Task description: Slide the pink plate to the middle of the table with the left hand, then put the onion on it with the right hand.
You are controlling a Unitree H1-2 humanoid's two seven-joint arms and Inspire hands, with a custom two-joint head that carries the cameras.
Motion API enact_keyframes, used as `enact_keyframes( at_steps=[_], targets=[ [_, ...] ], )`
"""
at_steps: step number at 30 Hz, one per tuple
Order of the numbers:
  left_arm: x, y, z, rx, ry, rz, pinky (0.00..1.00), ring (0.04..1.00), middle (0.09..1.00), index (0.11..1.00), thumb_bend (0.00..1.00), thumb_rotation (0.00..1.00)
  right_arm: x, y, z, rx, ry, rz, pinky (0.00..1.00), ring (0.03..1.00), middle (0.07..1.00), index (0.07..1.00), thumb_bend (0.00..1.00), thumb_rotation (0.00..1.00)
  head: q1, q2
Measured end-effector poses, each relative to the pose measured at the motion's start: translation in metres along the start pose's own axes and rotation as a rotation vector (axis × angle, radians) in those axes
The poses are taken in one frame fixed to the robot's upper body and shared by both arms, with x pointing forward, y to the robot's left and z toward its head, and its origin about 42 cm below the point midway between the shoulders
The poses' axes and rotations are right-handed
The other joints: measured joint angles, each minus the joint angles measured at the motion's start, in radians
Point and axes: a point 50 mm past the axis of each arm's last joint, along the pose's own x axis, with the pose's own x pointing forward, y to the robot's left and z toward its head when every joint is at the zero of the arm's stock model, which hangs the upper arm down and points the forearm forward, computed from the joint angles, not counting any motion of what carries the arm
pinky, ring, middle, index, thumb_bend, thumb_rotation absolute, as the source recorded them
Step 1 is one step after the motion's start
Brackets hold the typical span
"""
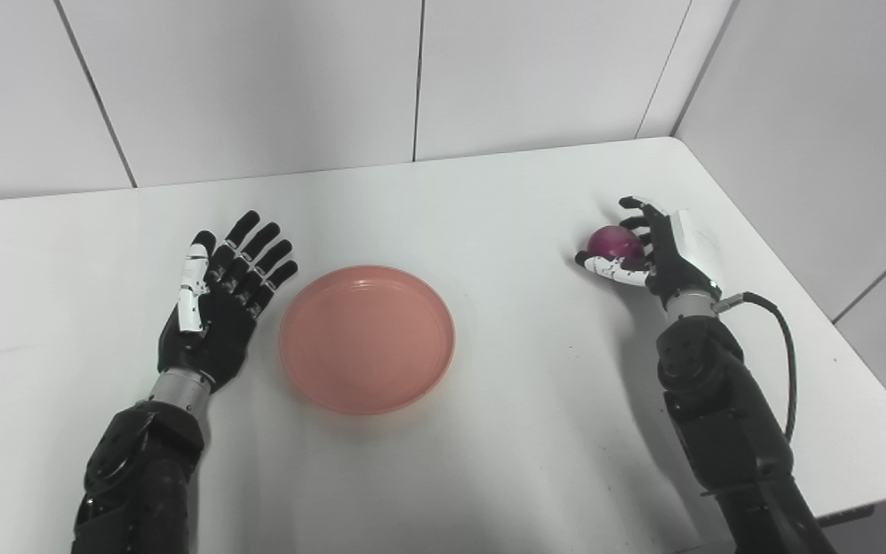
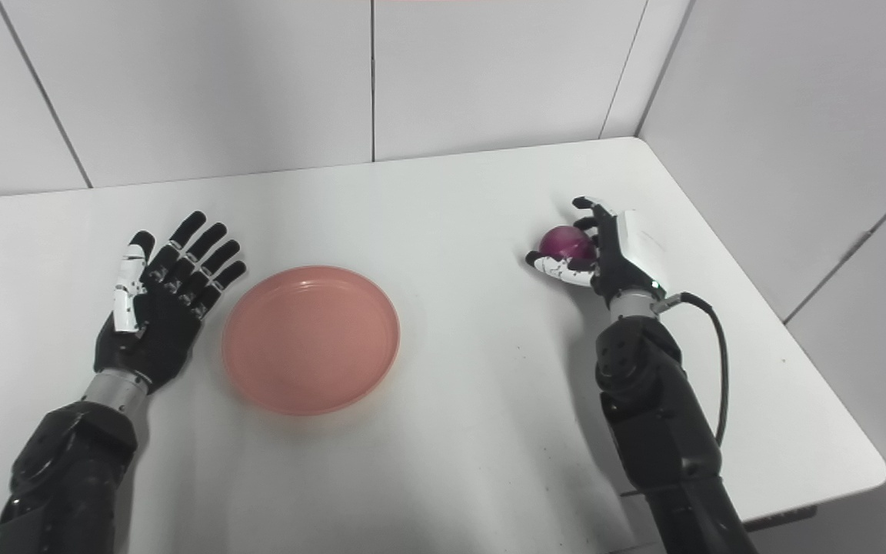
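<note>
The pink plate (image 1: 367, 338) lies flat near the middle of the white table (image 1: 489, 200), nothing on it. My left hand (image 1: 221, 304) rests just left of the plate's rim, palm up, fingers spread, open and holding nothing. At the right side of the table my right hand (image 1: 647, 250) is curled around the purple onion (image 1: 614, 243), thumb in front of it and fingers behind it; the onion still rests on the table. In the right eye view the onion (image 2: 566, 244) sits well right of the plate (image 2: 311, 339).
White panelled walls close the table at the back and on the right. The table's right edge (image 1: 858, 385) runs close beside my right arm. A black cable (image 1: 785, 346) loops off my right wrist.
</note>
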Motion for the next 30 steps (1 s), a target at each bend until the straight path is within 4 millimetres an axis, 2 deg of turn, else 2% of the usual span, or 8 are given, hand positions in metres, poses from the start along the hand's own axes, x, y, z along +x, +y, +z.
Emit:
enact_keyframes(
  at_steps=[6,9,14,18,25,30],
  targets=[
    [0.000,0.000,0.000,0.001,-0.001,-0.001,0.86,0.879,0.888,0.882,0.44,1.00,-0.002,-0.004,0.004,-0.029,-0.007,0.021,0.55,0.663,0.729,0.747,0.93,0.28,-0.002,0.005],
    [0.000,0.000,0.000,0.001,0.000,-0.001,0.85,0.877,0.886,0.879,0.45,1.00,-0.002,-0.006,0.003,-0.041,0.001,0.044,0.57,0.676,0.734,0.742,0.94,0.18,-0.003,0.008],
    [0.000,0.000,0.000,0.001,0.000,-0.001,0.86,0.878,0.888,0.881,0.45,1.00,-0.002,-0.011,0.003,-0.058,0.004,0.075,0.57,0.681,0.736,0.743,0.93,0.13,-0.003,0.008],
    [0.000,-0.001,0.000,0.001,0.000,-0.002,0.86,0.876,0.885,0.878,0.45,1.00,-0.001,-0.015,0.001,-0.064,0.014,0.090,0.56,0.676,0.734,0.730,0.92,0.03,-0.002,0.014],
    [0.000,-0.001,0.000,0.002,0.000,-0.003,0.86,0.875,0.884,0.876,0.45,1.00,-0.001,-0.020,-0.001,-0.101,0.032,0.100,0.47,0.616,0.686,0.736,0.92,0.00,-0.005,0.015],
    [0.000,-0.001,0.000,0.002,0.001,-0.003,0.85,0.873,0.881,0.875,0.45,1.00,-0.002,-0.021,-0.002,-0.115,0.043,0.104,0.51,0.645,0.708,0.732,0.89,0.01,-0.005,0.015]
  ],
)
